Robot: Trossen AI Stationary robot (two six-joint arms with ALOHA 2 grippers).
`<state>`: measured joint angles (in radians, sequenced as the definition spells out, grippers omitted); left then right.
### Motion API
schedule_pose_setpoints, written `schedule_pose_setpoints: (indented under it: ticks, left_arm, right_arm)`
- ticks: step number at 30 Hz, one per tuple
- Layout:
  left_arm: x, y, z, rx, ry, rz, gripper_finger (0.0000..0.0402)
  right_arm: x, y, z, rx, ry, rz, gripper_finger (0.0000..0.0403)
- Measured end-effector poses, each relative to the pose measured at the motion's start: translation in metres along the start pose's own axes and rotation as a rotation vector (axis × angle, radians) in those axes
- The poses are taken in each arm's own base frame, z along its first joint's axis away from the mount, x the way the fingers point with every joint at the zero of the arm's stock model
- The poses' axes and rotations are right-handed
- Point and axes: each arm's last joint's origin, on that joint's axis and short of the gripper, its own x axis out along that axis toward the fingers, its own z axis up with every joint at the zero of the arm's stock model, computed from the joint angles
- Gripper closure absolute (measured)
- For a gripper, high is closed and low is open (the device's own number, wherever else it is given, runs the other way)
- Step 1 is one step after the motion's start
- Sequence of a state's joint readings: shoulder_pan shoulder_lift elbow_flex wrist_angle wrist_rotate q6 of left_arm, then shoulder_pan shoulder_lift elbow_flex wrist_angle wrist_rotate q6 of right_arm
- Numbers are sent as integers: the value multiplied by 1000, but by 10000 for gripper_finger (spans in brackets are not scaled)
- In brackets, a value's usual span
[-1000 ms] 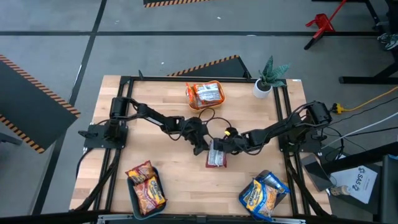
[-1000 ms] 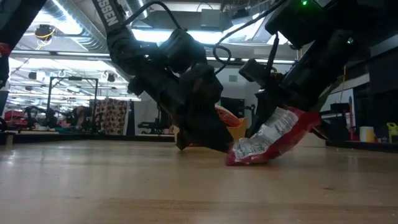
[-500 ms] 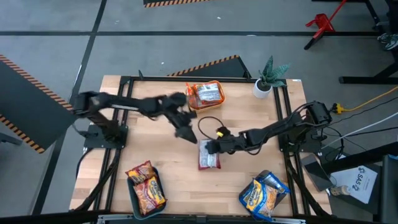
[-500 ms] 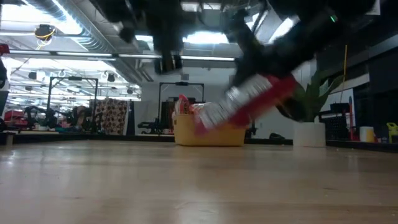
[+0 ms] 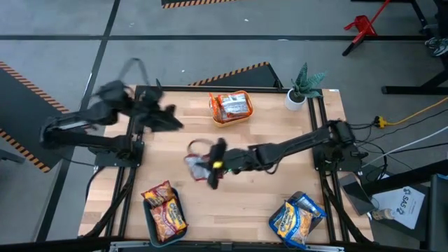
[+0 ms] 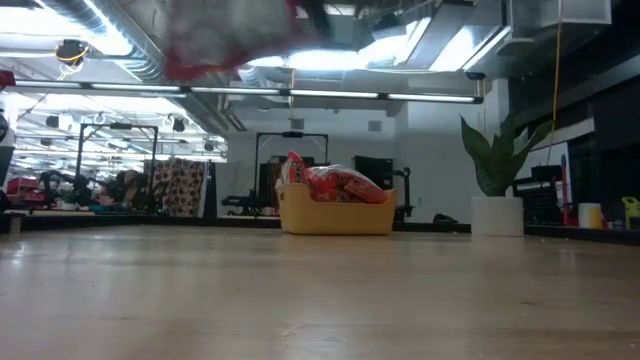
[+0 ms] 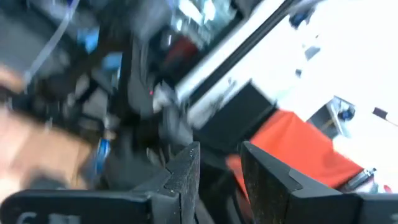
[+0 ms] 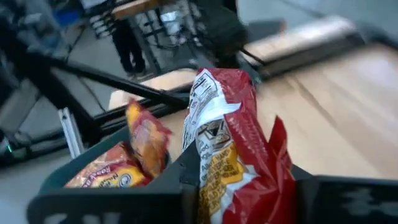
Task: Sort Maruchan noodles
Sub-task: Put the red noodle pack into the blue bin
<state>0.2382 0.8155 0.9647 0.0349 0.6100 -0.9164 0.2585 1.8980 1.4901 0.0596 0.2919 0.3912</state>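
Right pincer [image 8: 239, 186] clamped on a red-silver noodle packet [image 8: 233, 149], carried in the air over the counter [image 5: 280, 189] middle-left — blurred in the high view. Just past it, the teal bin [image 5: 155, 222] with orange-yellow packets [image 5: 164, 206]. Left pincer [image 7: 217, 171] off by the counter's far-left corner, fingers narrowly apart, holding nothing. Yellow bin [image 5: 231, 119] at the far edge holds red-silver packets; blue-white packets [image 5: 295, 218] near right.

Right end effector [image 5: 210, 168] holds a red-silver packet [image 5: 198, 163] over the bench [image 5: 280, 189] centre; left end effector [image 5: 170, 120] is raised at the far-left corner
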Motion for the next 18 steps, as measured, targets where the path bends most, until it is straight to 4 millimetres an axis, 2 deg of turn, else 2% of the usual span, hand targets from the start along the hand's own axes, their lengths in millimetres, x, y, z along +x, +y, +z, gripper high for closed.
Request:
schedule_pose_setpoints:
  ticks: [5, 11, 18]
  left_arm:
    - [-34, -32, 0, 77, -176, -12, 289]
    - [-63, -53, -6, 113, -289, -23, 289]
    - [-83, -62, -15, 112, -344, 12, 289]
  right_arm:
    - [30, 39, 11, -367, -4, 22, 345]
    - [56, 83, -3, -845, -43, 40, 344]
    - [54, 133, -25, -1093, -116, 73, 341]
